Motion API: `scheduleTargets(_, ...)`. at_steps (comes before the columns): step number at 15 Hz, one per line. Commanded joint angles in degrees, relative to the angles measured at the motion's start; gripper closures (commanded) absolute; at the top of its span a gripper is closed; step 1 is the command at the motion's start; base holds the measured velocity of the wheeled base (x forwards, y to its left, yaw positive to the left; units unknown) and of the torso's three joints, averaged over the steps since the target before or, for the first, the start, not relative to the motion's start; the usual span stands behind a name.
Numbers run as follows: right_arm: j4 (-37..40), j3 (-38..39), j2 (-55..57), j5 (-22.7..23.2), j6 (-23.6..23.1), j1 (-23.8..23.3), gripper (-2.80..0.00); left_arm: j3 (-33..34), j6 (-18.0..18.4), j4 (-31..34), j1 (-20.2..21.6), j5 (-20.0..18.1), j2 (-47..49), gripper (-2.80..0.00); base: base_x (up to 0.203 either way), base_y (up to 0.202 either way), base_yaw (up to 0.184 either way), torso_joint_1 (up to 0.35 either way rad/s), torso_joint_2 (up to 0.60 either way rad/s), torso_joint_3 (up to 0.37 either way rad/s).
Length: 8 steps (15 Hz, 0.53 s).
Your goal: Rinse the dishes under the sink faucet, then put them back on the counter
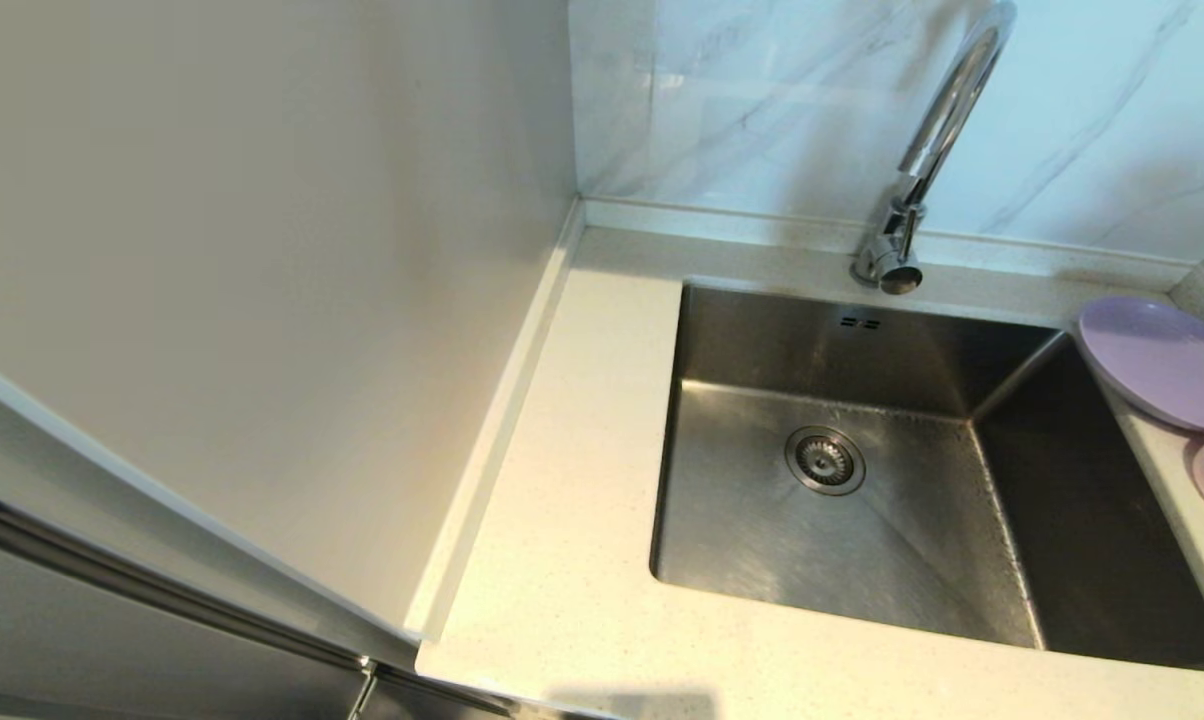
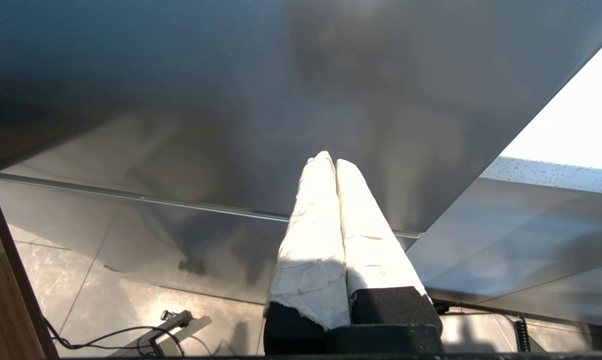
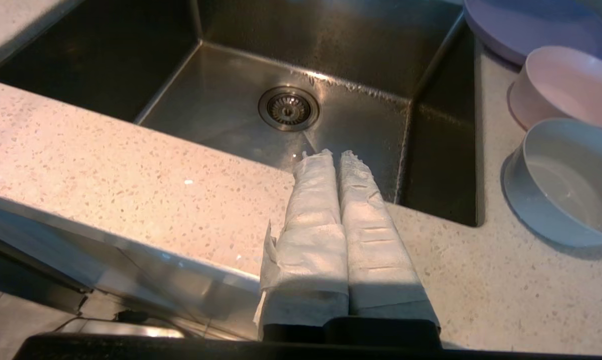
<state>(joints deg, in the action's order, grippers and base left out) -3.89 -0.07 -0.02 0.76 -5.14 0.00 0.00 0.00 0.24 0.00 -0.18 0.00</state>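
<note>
Tabletop: cream speckled stone tabletop (image 3: 106, 165), dishes unrinsed beside steel sink (image 1: 862, 500).
Right hand (image 3: 337, 155): together, empty, near the front rim.
Left hand (image 2: 331, 162): together, parked low.
Next: reach for the lilac round plastic plate (image 1: 1157, 360).

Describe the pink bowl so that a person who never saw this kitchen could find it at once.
Start at the steel sink and go to the counter along its right side, where three dishes sit in a row. The pink bowl is the middle one, between the lilac plate and a grey bowl. It alone is pale pink, and deeper than the flat plate.
</note>
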Motion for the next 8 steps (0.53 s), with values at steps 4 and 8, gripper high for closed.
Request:
scheduleTargets(4, 4.63, 0.69, 0.11, -0.32, 0.13, 0.00, 0.00, 0.00, 0.00, 0.02, 0.00, -0.08, 0.00, 0.00, 0.000, 0.000, 0.000, 0.000, 0.00, 0.000)
scheduleTargets(8, 5.74, 0.69, 0.11, -0.66, 3.18, 0.00, 0.00, 0.00, 0.00, 0.02, 0.00, 0.00, 0.00, 0.00, 0.000, 0.000, 0.000, 0.000, 0.00, 0.000)
